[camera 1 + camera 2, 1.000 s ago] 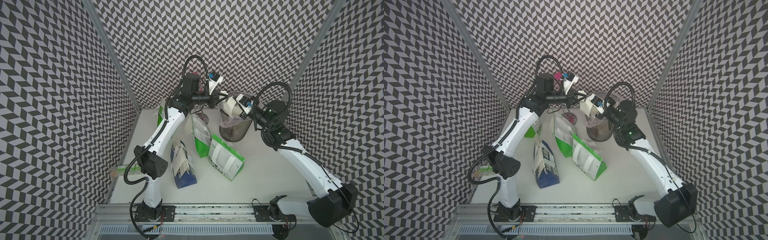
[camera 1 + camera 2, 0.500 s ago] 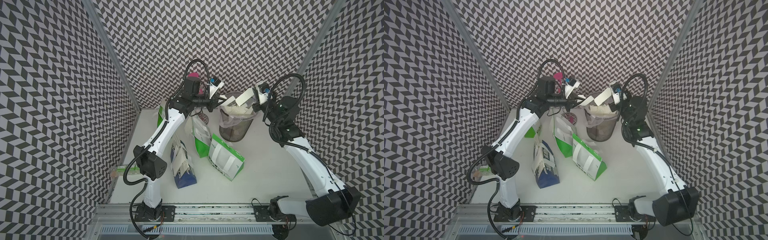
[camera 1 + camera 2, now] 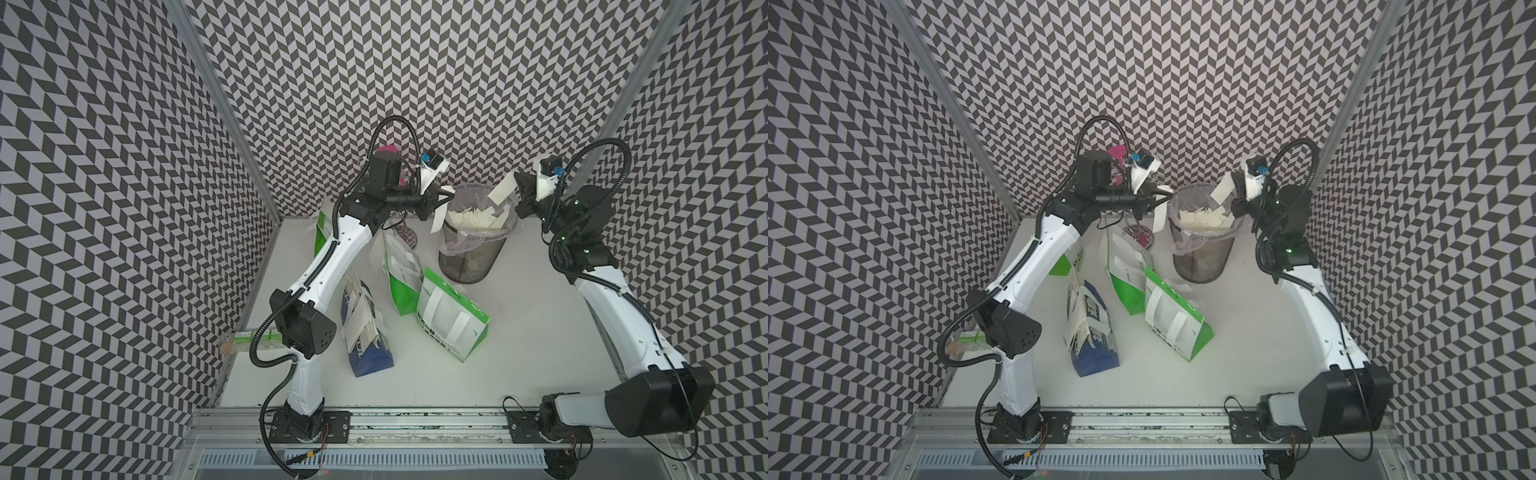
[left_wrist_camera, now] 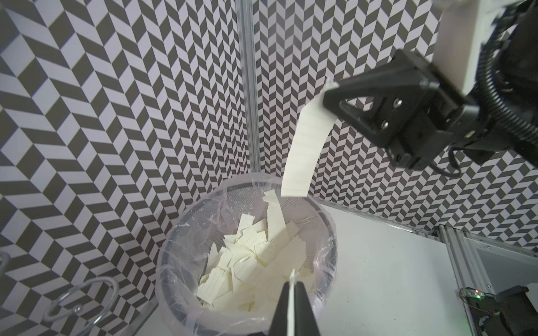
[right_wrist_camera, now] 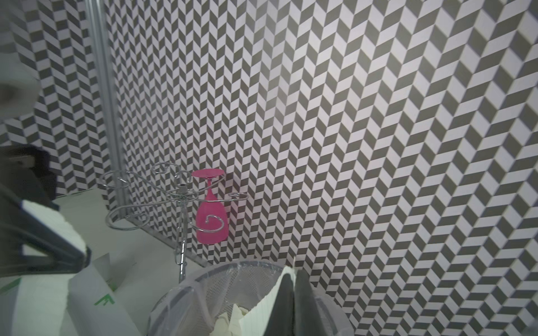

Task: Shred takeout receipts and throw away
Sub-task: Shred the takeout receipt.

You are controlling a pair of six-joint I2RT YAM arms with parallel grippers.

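1. Chevron walls ring our white worktop (image 3: 540, 332); in both top views the lined mesh bin (image 3: 469, 262) (image 3: 1200, 257) holds torn receipt pieces (image 3: 473, 218) (image 3: 1200, 218).
2. Left wrist view: our left claw (image 4: 292, 288) is closed on a receipt strip (image 4: 290, 308) above the bin's rim.
3. Right wrist view: our right claw (image 5: 293, 279) grips a second strip (image 5: 259, 317) over the bin.

Pink glass (image 5: 210, 215) hangs upside-down on wire rack (image 5: 182, 192); blue bag (image 3: 370, 357) nr tipped green-white bag (image 3: 453, 328).
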